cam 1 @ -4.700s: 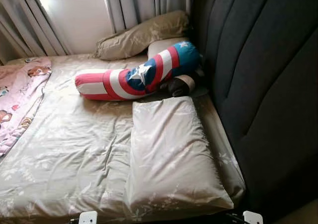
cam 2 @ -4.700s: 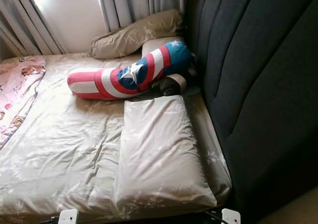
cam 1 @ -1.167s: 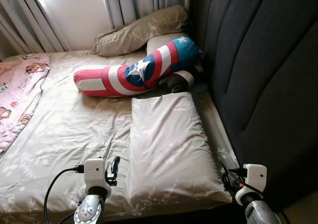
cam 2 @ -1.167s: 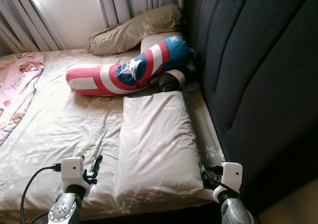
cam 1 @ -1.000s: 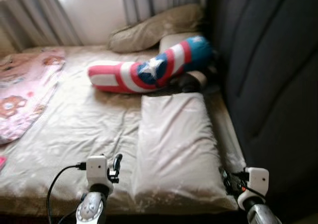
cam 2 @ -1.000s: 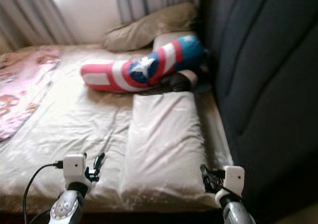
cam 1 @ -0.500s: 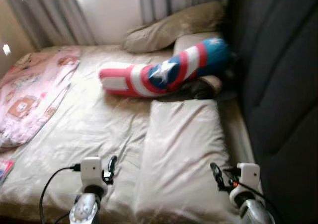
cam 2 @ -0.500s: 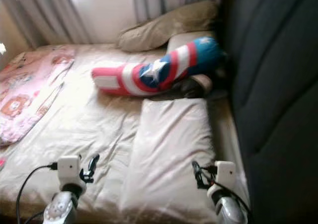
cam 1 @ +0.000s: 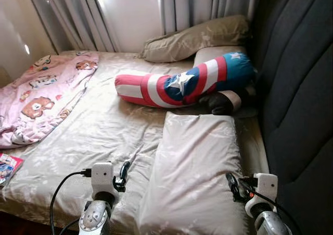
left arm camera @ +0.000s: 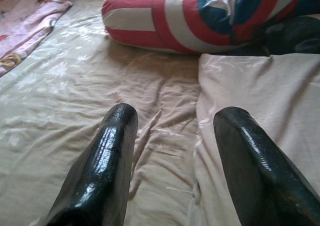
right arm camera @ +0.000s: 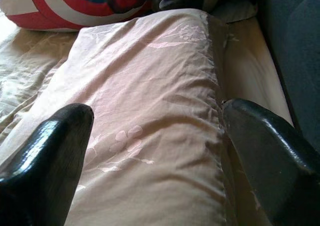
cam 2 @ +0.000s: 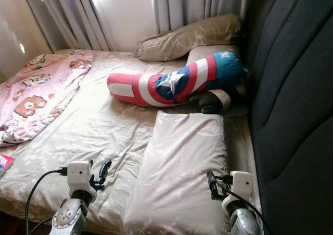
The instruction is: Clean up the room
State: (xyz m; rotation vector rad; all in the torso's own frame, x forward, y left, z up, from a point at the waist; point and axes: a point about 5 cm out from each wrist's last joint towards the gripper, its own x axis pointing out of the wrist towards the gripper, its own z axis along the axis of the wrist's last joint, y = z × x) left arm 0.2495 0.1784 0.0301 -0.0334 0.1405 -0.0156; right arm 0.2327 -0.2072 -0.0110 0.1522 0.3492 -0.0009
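Both claws hang well above the near edge of the bed (cam 1: 93, 136), each spread wide and holding nothing. The left claw (left arm camera: 172, 151) sits over the sheet just beside the near pillow (cam 1: 200, 162), and the right claw (right arm camera: 155, 156) straddles that pillow's headboard-side edge, probably lined up to lift it from both sides. Beyond lie a striped bolster (cam 1: 182, 84), a dark plush toy (cam 1: 221, 102), a far pillow (cam 1: 195, 37) and a pink blanket (cam 1: 39, 97).
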